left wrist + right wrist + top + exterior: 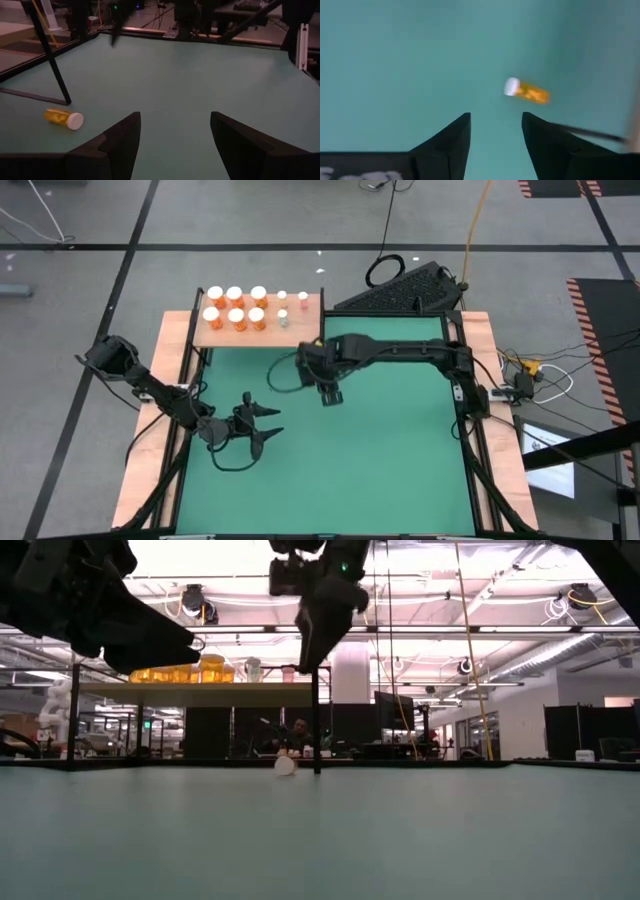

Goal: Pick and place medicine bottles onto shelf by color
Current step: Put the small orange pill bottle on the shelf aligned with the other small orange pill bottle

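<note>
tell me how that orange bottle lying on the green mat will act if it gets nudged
The orange bottle lies on its side, a round cylinder, so it will probably roll. The green mat looks flat, so little would stop it. It looks small, likely light.

Black speckled panel upper centre beyond the green mat, orange cable upper right, white paper lower right

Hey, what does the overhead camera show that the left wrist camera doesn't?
Only the high view shows the shelf with its orange bottles and smaller bottles standing on it, plus both arms whole. Only the left wrist view shows a lone orange bottle lying on its side on the mat beside a black post. Both show the green mat and the left tool, open and empty.
</note>
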`<state>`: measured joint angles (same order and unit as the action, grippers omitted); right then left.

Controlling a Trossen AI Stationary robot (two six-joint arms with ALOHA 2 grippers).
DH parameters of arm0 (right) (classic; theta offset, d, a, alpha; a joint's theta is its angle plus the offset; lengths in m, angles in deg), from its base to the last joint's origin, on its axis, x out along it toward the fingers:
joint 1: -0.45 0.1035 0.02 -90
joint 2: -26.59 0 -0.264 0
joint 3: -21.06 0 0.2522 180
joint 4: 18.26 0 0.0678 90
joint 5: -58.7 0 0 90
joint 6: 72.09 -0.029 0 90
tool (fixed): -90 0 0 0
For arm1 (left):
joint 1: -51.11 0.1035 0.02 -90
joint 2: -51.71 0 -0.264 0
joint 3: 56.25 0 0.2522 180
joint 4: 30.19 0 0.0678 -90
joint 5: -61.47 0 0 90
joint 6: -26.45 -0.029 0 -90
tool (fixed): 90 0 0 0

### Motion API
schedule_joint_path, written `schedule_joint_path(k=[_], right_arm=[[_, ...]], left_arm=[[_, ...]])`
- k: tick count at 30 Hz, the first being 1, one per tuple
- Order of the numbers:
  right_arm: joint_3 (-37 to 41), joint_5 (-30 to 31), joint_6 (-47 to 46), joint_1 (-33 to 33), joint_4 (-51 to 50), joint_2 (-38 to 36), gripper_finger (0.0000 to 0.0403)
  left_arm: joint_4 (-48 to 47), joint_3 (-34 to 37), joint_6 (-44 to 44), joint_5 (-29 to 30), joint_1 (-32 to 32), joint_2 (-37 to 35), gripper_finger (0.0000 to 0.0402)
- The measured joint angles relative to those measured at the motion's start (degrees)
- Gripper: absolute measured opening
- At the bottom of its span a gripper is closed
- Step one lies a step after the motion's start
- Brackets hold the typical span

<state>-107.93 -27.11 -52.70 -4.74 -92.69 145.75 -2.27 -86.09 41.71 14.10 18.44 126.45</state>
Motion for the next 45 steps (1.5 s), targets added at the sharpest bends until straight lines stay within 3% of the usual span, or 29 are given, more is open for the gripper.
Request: schedule_joint_path(k=[5,14,27,30,37,45], right_arm=[[8.58,0.02,2.37,2.17,8.08,-0.23,0.0173],[22.67,0.31,13.04,2.43,35.39,-0.37,0.0173],[24.12,0.23,36.31,-1.8,35.7,1.58,0.024],[24.14,0.67,42.41,-2.03,36.06,3.06,0.0244],[24.05,11.87,54.64,-1.84,38.96,6.2,0.0239],[24.01,12.31,61.65,-1.92,40.76,6.91,0.0238]], left_arm=[[-0.54,0.0,-1.26,0.0,0.29,-0.01,0.0243],[-3.06,0.0,0.58,0.04,1.91,-0.02,0.0243],[-2.92,0.0,2.86,1.47,1.95,-0.02,0.0243],[-2.62,0.0,3.75,1.51,1.95,-0.02,0.0243],[-2.59,0.0,4.75,1.51,1.95,-0.02,0.0243],[-2.65,0.0,4.53,1.51,2.01,-0.02,0.0243]])
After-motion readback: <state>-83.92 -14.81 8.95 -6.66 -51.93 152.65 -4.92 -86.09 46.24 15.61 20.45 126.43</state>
